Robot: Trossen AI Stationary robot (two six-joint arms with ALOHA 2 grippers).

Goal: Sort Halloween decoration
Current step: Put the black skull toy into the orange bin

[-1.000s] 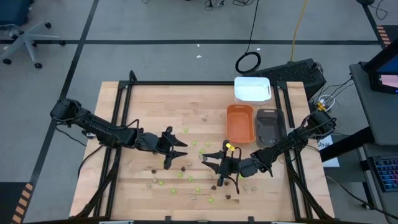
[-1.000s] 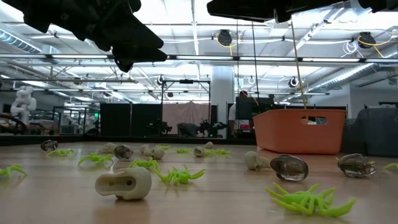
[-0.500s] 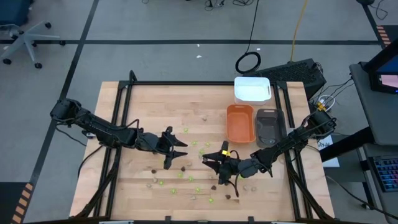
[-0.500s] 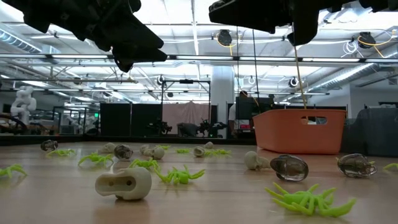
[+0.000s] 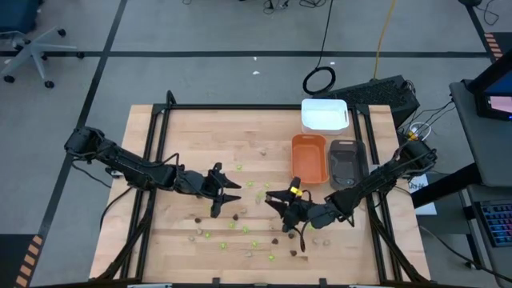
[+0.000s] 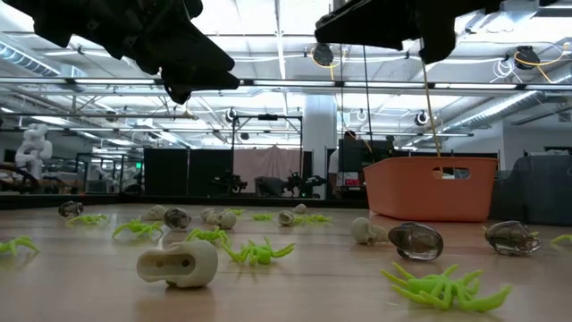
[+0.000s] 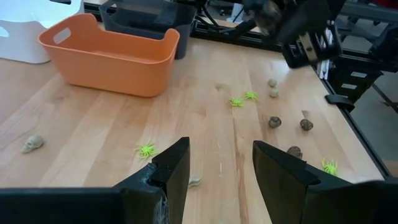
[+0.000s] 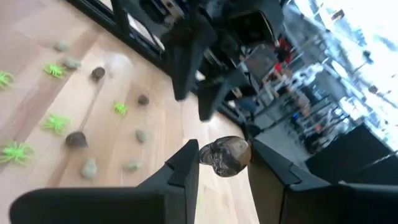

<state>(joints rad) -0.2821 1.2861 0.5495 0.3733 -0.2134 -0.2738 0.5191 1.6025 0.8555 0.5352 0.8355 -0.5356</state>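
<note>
The orange tray (image 5: 309, 158) appears empty, though its floor is only partly seen. Near it, the right hand (image 8: 222, 163) grips a dark skull piece (image 8: 224, 155). The left hand (image 7: 217, 165) hangs parted and holding nothing, farther from the orange tray, above scattered decoration pieces (image 5: 240, 226) on the worktop (image 5: 200, 136).

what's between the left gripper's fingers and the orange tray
In the left wrist view, bare wood mostly, with one lime-green spider on it, between the open left gripper and the orange tray. A beige skull lies off to the side.
</note>
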